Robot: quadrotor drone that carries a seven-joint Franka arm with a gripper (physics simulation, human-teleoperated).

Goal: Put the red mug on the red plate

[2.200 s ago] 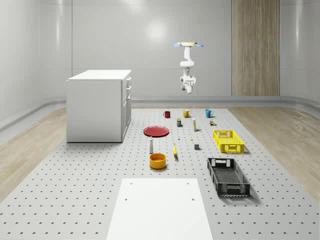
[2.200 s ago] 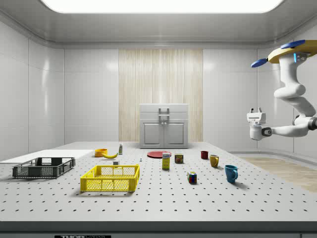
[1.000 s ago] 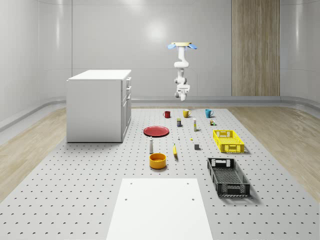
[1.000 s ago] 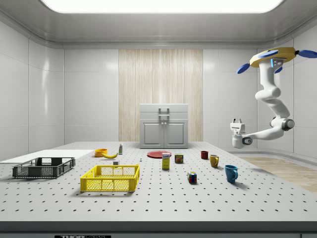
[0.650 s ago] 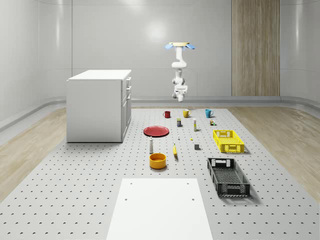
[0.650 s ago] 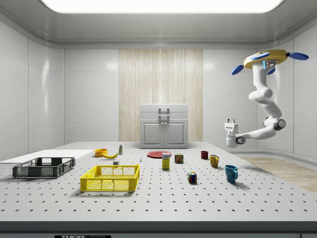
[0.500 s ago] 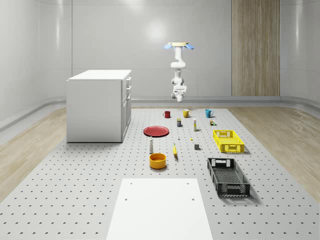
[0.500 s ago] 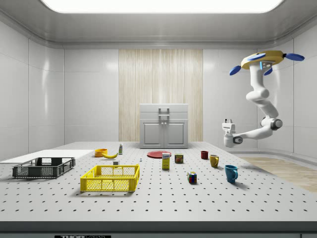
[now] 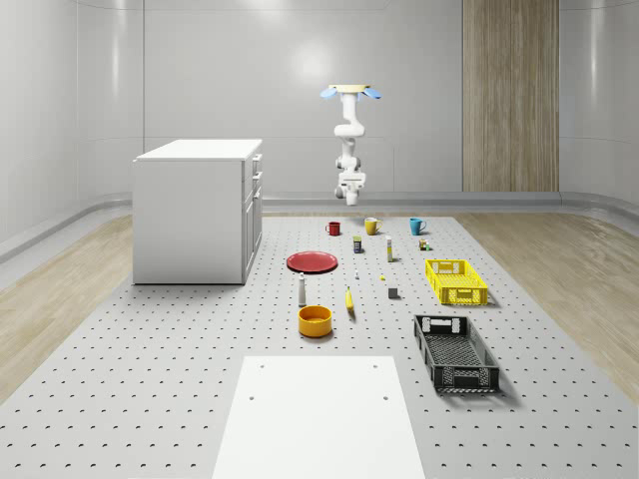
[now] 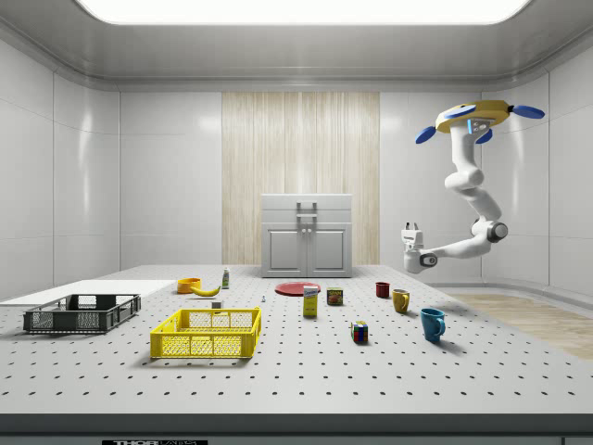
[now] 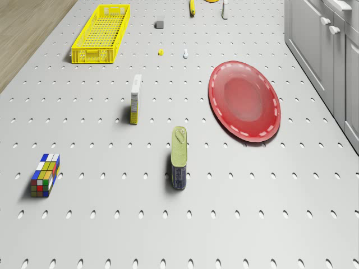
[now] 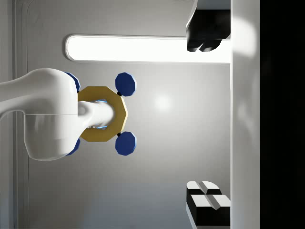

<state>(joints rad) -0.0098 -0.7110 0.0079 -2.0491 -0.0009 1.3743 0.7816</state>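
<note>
Though drone [image 10: 474,119] aloft near red mug [image 10: 382,289], gripper [image 10: 410,226] skyward, fingers [image 12: 205,36] apart.

Pale grey walls [image 9: 200,60], a wood-panelled strip [image 9: 509,95], wooden floor [image 9: 60,289], white cabinet [image 9: 195,215], bright ceiling light [image 10: 301,9].

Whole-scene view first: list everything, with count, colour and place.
Cabinet: 1, white, whole-scene view's left.
Mugs: 3, far row: red mug, yellow mug, blue mug.
Plate: 1, red, nearer than red mug.
Crates: 2, whole-scene view's right: yellow crate, black crate.
Bowl: 1, orange, middle.
Banana: 1, yellow, beside bowl.
Bottle: 1, white, behind bowl.
Rubik's cube, can, box: 1 each, mid-table.
Board: 1, white, nearest edge.
Drone: 1, yellow, blue rotors, hovers at mugs' end.
Gripper: 1, white, open, pointing up, airborne near mugs.
</note>
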